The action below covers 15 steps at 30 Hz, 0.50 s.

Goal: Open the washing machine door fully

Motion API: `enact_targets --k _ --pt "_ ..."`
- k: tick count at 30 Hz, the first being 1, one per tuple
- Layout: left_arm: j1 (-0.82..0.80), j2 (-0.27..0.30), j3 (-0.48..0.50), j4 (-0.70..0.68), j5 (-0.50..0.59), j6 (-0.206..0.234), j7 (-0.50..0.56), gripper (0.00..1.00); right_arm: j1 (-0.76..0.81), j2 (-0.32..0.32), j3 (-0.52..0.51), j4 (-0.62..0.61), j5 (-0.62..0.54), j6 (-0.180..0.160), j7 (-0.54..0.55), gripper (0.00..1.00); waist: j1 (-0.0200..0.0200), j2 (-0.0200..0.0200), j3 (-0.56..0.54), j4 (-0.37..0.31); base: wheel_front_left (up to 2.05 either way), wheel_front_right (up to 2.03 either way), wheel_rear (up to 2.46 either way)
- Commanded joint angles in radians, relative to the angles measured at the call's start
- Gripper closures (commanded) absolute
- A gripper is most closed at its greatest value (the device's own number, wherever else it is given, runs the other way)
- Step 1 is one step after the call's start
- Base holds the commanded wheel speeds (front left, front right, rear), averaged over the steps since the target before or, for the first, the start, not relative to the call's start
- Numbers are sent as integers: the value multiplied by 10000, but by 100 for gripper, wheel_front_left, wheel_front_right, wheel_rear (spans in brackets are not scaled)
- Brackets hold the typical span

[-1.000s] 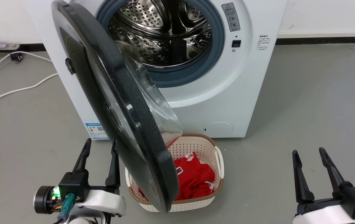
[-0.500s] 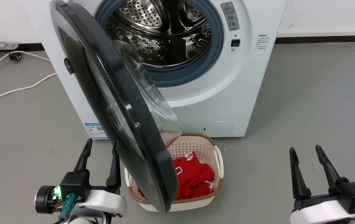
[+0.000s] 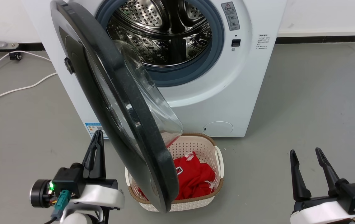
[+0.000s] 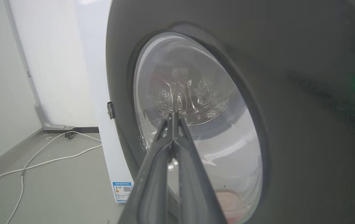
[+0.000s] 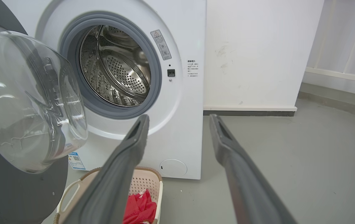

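Facing right, washing machine door [image 3: 127,102] roughly half-open | left end effector [image 3: 98,135] pinched | right end effector [image 3: 305,151] splayed

Left of laundry basket [image 3: 196,203] hidden behind washing machine door [image 3: 119,99].

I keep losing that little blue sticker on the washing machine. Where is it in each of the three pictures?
Head view: the blue sticker is at lower left, on the washing machine near its bottom corner, just left of the open door.
Left wrist view: bottom, left of centre, at the door's left edge.
Right wrist view: lower left, beneath the door's glass bowl.
Shared landmark: the door's glass bowl.
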Motion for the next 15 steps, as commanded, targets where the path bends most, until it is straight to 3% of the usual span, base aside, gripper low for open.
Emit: enact_targets --k 1,15 --pt "-132 -8 29 -234 7 0 -26 100 -81 30 -29 43 52 -7 -52 0 0 0 -4 9 0 0 0" --pt "-1034 3 18 -3893 413 -40 -24 100 -57 31 -16 166 106 -7 -65 0 0 0 -80 42 0 0 0"
